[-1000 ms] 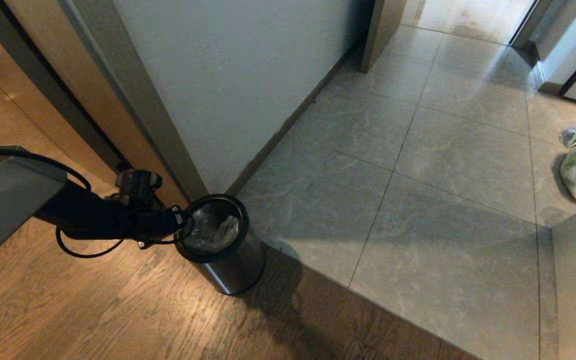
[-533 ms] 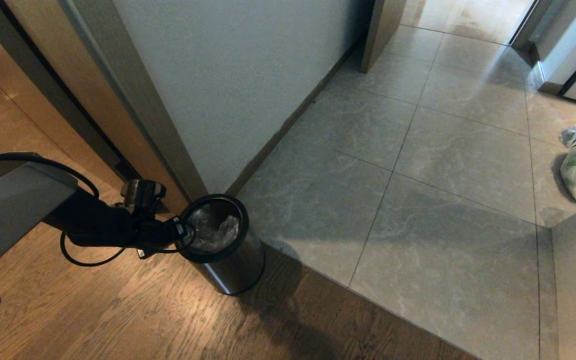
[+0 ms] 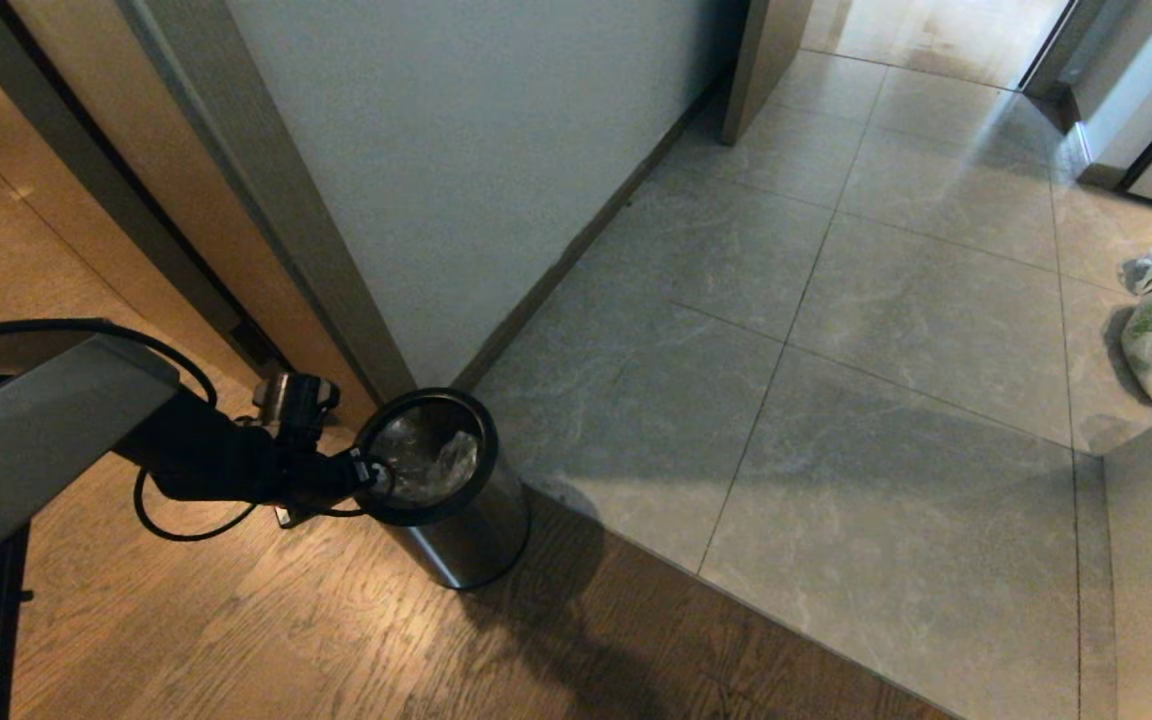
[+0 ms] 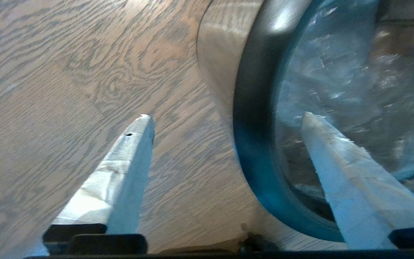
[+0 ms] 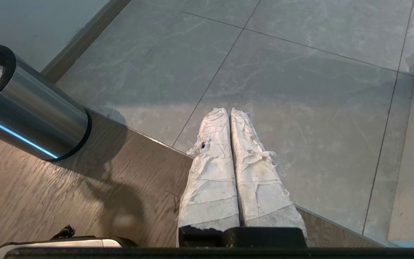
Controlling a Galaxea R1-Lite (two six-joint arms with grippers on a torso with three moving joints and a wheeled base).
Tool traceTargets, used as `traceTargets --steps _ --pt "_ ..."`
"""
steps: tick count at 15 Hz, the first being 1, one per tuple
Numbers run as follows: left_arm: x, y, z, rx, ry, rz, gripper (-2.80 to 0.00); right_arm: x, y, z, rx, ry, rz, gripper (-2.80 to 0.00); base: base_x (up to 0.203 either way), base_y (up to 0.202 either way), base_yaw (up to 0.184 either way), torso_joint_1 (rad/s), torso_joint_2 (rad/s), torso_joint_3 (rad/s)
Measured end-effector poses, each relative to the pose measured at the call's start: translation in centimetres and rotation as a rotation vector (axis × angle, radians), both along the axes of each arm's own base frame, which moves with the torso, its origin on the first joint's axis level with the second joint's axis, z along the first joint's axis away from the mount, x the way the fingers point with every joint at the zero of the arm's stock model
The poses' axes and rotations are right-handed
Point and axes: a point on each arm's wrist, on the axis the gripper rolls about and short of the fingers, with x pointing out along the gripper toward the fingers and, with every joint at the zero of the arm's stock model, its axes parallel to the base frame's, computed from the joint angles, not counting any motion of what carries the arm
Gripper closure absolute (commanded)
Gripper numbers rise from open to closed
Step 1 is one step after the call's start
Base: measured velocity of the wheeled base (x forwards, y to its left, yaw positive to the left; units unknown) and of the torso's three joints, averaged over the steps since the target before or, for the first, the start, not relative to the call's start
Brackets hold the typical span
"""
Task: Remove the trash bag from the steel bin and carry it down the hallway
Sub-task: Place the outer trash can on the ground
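The left tool (image 4: 225, 120) has just spread its fingers — a second ago they were shut, and now the left wrist view shows them standing wide, one white-wrapped finger (image 4: 128, 169) outside over the brown wood-plank floor (image 3: 236, 620) and the other over the mouth of the small round bin of shiny dark brushed steel (image 3: 436, 480), straddling its black ring rim (image 4: 253, 144). It holds nothing. In the head view the arm has also sunk a little, lower left of the frame, its tip at the rim's near edge.

The thin, clear, crinkled plastic trash bag (image 3: 426, 460) lies inside the bin, centre-left of the head view, not yet lifted. The grey marbled tile hallway (image 3: 836, 300) runs to the upper right.

This looks like the set-up for a pinch on the bag's edge at the rim — the grasp itself is not yet made.

The right tool (image 5: 230, 115) is pressed shut and empty, parked over the floor's tile edge.
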Motion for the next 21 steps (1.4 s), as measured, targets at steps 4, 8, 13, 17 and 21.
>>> traceTargets --steps 4,8,13,17,21 --pt "0.1 0.0 -1.1 0.033 0.028 -0.003 -2.80 0.0 0.0 0.0 0.000 0.000 0.000 0.00 0.000 0.000 0.000 0.000 0.00 0.000" --pt "0.6 0.0 -2.2 0.033 0.043 -0.004 -2.80 0.0 0.0 0.0 0.000 0.000 0.001 0.00 0.000 0.000 0.000 0.000 0.00 0.000" --pt "1.8 -0.3 -3.1 0.028 0.028 -0.004 -2.80 0.0 0.0 0.0 0.000 0.000 0.000 0.00 0.000 0.000 0.000 0.000 0.00 0.000" --pt "2.3 -0.7 -3.4 0.032 0.022 -0.010 0.00 0.0 0.0 0.0 0.000 0.000 0.000 0.00 0.000 0.000 0.000 0.000 0.00 0.000" --pt "2.6 -0.9 -3.4 0.025 0.013 -0.012 0.00 0.0 0.0 0.0 0.000 0.000 0.000 0.00 0.000 0.000 0.000 0.000 0.00 0.000"
